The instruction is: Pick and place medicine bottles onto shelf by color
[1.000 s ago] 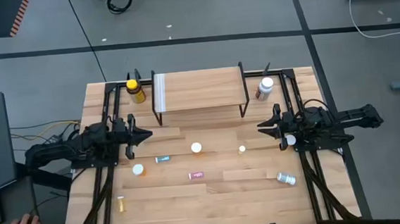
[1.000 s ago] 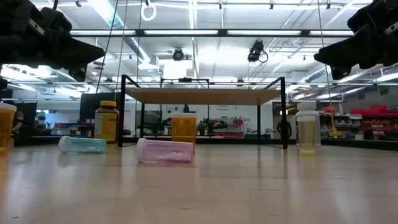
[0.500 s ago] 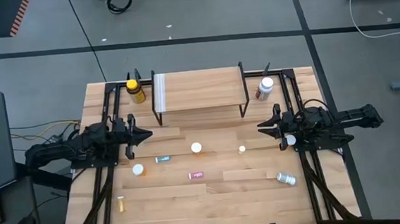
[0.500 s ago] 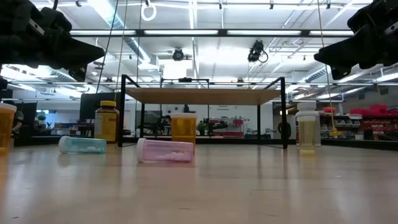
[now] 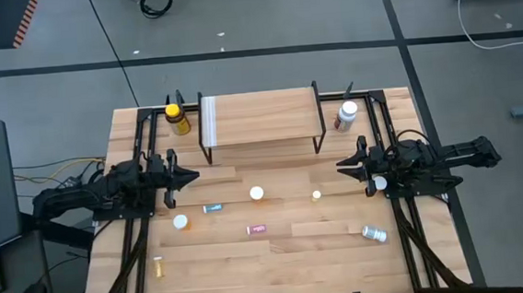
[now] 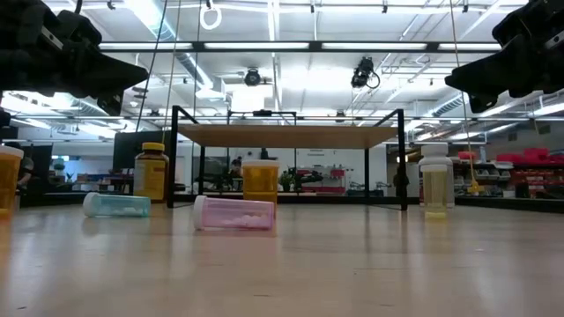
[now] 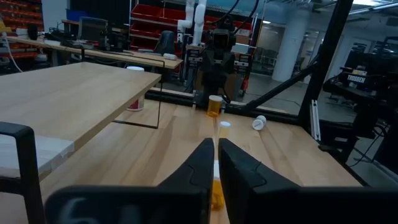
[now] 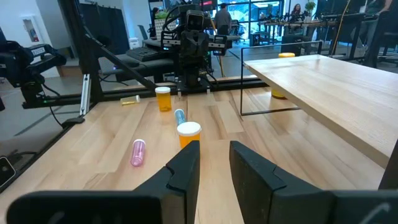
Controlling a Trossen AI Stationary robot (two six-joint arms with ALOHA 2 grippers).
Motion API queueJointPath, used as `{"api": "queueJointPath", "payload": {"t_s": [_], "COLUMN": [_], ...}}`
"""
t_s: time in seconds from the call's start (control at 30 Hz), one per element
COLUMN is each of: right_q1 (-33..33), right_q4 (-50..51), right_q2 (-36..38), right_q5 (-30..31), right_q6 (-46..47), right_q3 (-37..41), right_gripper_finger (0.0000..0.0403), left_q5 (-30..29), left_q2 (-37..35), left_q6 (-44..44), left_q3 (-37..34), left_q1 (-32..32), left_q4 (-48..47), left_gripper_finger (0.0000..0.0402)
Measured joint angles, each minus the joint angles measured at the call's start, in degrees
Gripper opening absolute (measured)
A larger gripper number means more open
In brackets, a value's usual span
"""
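Table (image 5: 278, 256): light wooden plank top, black rails along both side edges.
Shelf (image 5: 259, 117): stands mid-table at the far edge, plank top bare.
Far left corner: big yellow bottle (image 5: 176, 118), upright.
Far right corner: big white bottle (image 5: 345, 115), upright.
Middle: orange vial (image 5: 257, 194), teal vial (image 5: 213, 208) lying, pink vial (image 5: 257, 229) lying, small pale vial (image 5: 317, 195), possibly yellow.
Left side: orange vial (image 5: 182, 222); tiny yellow vial (image 5: 158, 265) near the front left corner.
Right side: a vial (image 5: 374, 234) lying down.
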State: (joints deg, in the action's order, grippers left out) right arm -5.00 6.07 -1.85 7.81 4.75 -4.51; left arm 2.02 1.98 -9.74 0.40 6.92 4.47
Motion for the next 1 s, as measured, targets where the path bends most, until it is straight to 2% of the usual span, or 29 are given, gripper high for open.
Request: {"api": "queueJointPath", "payload": {"t_s": [0.73, 0.9, 1.0], "right_q1": [0.01, 0.0, -0.01], "right_q4": [0.0, -0.45, -0.43], "right_q2": [0.01, -0.01, -0.01], "right_q5": [0.0, 1.14, 1.16], "right_q6": [0.0, -9.98, -11.82], "right_q3": [0.0, 0.0, 0.0], "right_gripper_finger": [0.0096, 0.0096, 0.0096], "left_q5": [0.0, -0.01, -0.02], "left_q2": [-0.01, 0.0, 0.0], "left_q6": [-0.01, 0.0, 0.0], "left_q3": [0.01, 0.01, 0.01], "left_q1": [0.0, 0.01, 0.01], "left_q4": [0.0, 0.0, 0.0], "left_gripper_finger": [0.0036, 0.0031, 0.0028]}}
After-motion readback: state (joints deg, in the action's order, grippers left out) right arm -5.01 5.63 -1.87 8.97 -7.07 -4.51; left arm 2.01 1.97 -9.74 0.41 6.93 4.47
